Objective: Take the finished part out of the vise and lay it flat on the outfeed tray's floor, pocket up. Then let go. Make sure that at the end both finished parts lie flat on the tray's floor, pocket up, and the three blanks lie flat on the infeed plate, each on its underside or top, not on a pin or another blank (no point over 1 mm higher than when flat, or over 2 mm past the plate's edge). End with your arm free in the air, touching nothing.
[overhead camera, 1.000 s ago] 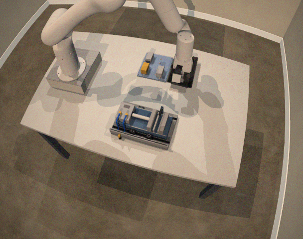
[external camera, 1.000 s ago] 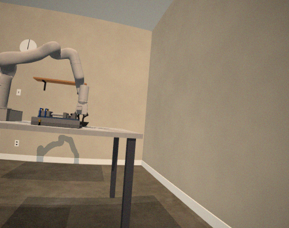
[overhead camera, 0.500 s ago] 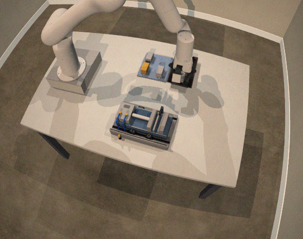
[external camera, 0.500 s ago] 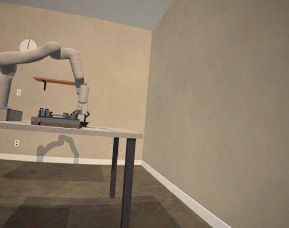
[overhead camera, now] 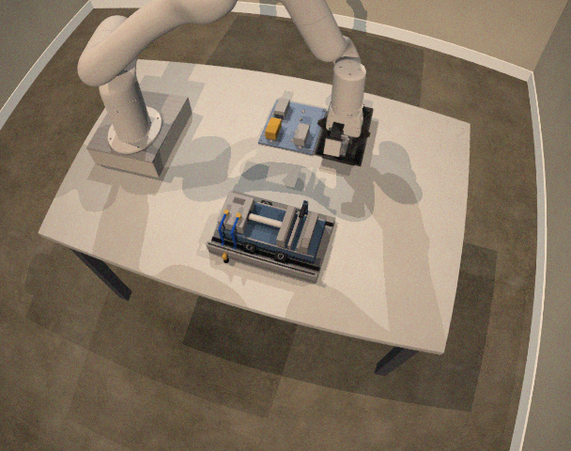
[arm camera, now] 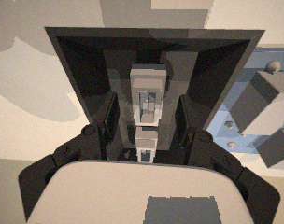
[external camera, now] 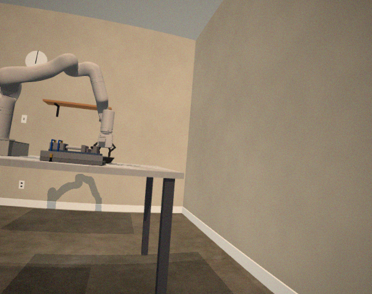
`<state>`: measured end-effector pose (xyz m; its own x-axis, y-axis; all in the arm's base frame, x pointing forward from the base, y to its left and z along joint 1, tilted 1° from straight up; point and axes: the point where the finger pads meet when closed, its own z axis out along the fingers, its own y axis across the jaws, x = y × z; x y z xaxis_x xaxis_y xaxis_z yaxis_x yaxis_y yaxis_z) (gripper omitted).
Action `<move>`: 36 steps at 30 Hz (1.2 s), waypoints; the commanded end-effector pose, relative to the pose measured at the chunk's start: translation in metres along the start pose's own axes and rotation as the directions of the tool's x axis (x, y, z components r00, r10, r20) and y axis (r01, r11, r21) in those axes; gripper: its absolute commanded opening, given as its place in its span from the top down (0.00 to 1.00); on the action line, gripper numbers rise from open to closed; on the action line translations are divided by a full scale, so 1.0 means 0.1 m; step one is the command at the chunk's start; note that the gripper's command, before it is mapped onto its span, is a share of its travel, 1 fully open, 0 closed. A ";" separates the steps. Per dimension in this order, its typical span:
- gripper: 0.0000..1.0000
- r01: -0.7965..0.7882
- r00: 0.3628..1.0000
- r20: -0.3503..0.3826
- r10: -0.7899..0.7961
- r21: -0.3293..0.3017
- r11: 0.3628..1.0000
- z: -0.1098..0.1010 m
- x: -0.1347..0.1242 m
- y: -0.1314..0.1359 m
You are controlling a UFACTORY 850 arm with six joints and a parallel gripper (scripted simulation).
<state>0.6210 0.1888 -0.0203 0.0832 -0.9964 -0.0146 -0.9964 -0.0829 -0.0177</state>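
Part rests in your dark tray

Your gripper point(arm camera: 147, 122) hangs open over the tray point(arm camera: 74, 56); the grey part point(arm camera: 148, 95) lies on its floor, between the spread fingers.

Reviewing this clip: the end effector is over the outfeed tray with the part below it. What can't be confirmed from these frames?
- Exterior view: the outfeed tray is a thin sliver behind the vise; the part is hidden.
- Top view: the wrist covers most of the part.
- Wrist view: the part lies between the open end effector fingers; floor contact and the pocket are too coarse to confirm.
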 end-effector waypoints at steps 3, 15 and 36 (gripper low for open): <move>0.31 0.000 1.000 0.000 0.000 0.002 1.000 -0.01 0.00 -0.01; 0.31 0.000 1.000 0.000 0.000 0.002 1.000 -0.01 0.00 -0.01; 0.31 0.000 1.000 0.000 0.000 0.002 1.000 -0.49 0.00 -0.01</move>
<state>0.6211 0.1884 0.0144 0.0832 -0.9964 -0.0149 -0.9964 -0.0829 -0.0189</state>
